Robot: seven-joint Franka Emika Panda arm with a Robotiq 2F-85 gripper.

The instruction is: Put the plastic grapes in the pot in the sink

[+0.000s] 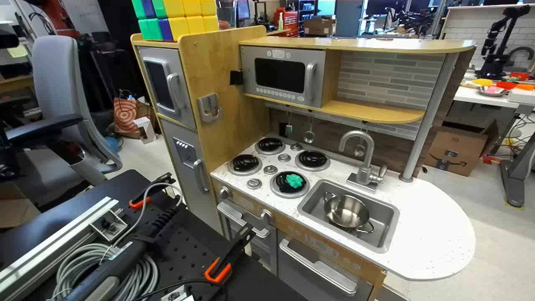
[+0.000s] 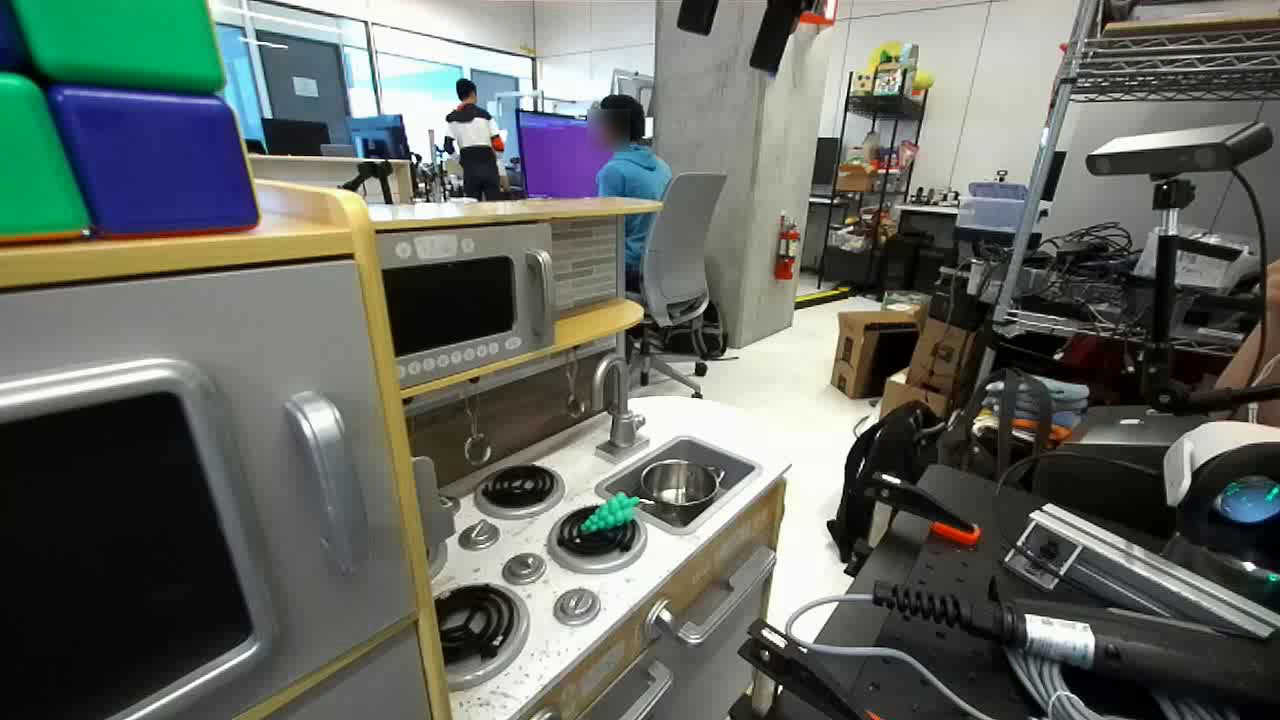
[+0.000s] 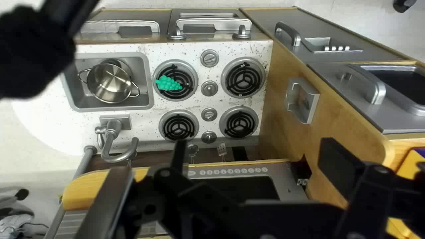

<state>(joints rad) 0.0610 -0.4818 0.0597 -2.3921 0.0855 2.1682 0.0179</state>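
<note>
The green plastic grapes (image 1: pixel 295 181) lie on a black burner (image 1: pixel 281 189) of the toy stove, on the side toward the sink. They also show in an exterior view (image 2: pixel 610 513) and in the wrist view (image 3: pixel 168 83). The metal pot (image 1: pixel 347 211), with two handles, stands in the grey sink (image 1: pixel 383 223). Its inside looks empty in the wrist view (image 3: pixel 111 83). My gripper (image 3: pixel 254 142) is open and holds nothing. It is high above the stove, well apart from the grapes. Its dark fingertips (image 2: pixel 735 35) hang at the top edge of an exterior view.
A curved faucet (image 1: pixel 364 156) rises behind the sink. A toy microwave (image 1: pixel 284 75) and shelf overhang the back of the counter. A tall wooden cabinet (image 1: pixel 225 79) stands beside the burners, with coloured blocks (image 1: pixel 175 19) on top. A black table (image 1: pixel 196 246) carries cables and clamps.
</note>
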